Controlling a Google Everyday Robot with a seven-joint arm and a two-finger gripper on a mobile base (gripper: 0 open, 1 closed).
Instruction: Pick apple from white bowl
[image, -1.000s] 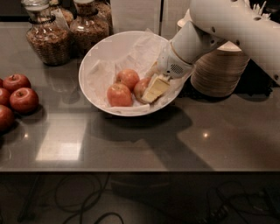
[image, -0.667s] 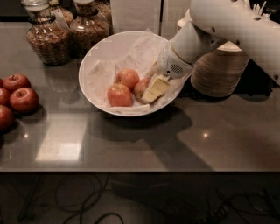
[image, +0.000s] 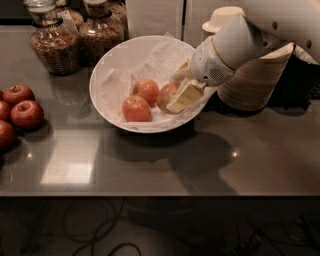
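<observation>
The white bowl (image: 107, 75), lined with crumpled white paper, sits at the middle of the counter and holds three apples. The apple (image: 163, 95) is at the bowl's right, partly covered by a cream finger (image: 182, 97). My gripper (image: 173, 93) reaches into the bowl from the right, with one finger in front of this apple and the other behind it, closed against it. The apple is just lifted off the bowl's bottom. Two more orange-red apples (image: 136, 108) (image: 147, 90) lie just to its left, apart from the gripper.
Several dark red apples (image: 19, 107) lie on the counter at the left. Two glass jars (image: 50, 42) (image: 101, 27) stand at the back left. A stack of tan paper bowls (image: 255, 80) stands right of the white bowl, under my arm.
</observation>
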